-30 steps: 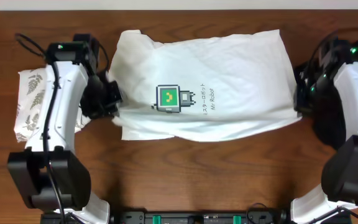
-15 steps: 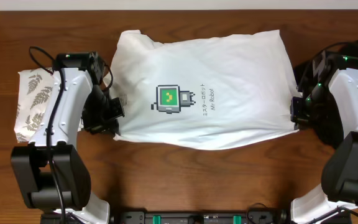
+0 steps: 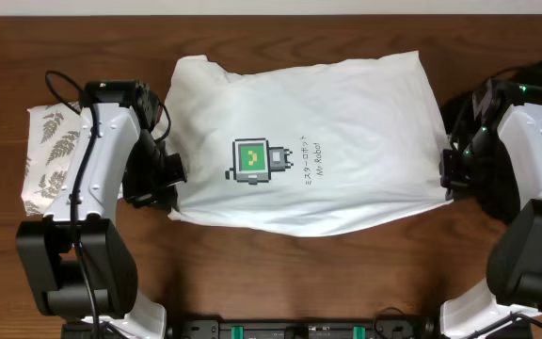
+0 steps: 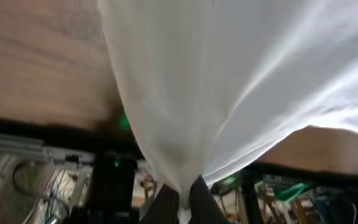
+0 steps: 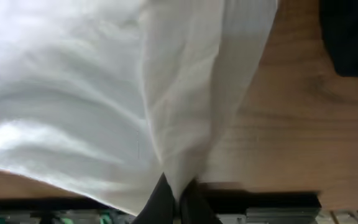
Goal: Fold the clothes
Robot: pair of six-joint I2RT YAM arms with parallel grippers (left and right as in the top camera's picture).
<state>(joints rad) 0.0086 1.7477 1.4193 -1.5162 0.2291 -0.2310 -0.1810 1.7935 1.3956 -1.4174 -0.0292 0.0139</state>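
Observation:
The white T-shirt (image 3: 337, 132) with the green-and-yellow pixel computer graphic (image 3: 250, 158) and thin dark lettering lies spread across the middle of the wooden table. My left gripper (image 3: 169, 181) is shut on the shirt's near left edge; in the left wrist view the white cloth (image 4: 229, 81) hangs pinched between the dark fingers (image 4: 180, 198). My right gripper (image 3: 446, 179) is shut on the near right edge; in the right wrist view the cloth (image 5: 135, 93) is pinched between the fingers (image 5: 178, 194). The near edge is stretched between both grippers.
A folded white fern-print cloth (image 3: 47, 155) lies at the left, behind my left arm. A black garment (image 3: 497, 141) lies at the right, under my right arm. The table's front edge (image 3: 309, 311) is near the arm bases.
Both grippers have drawn the shirt's near edge toward the front of the table. The near fold has flattened out and the shirt now covers more of the table.

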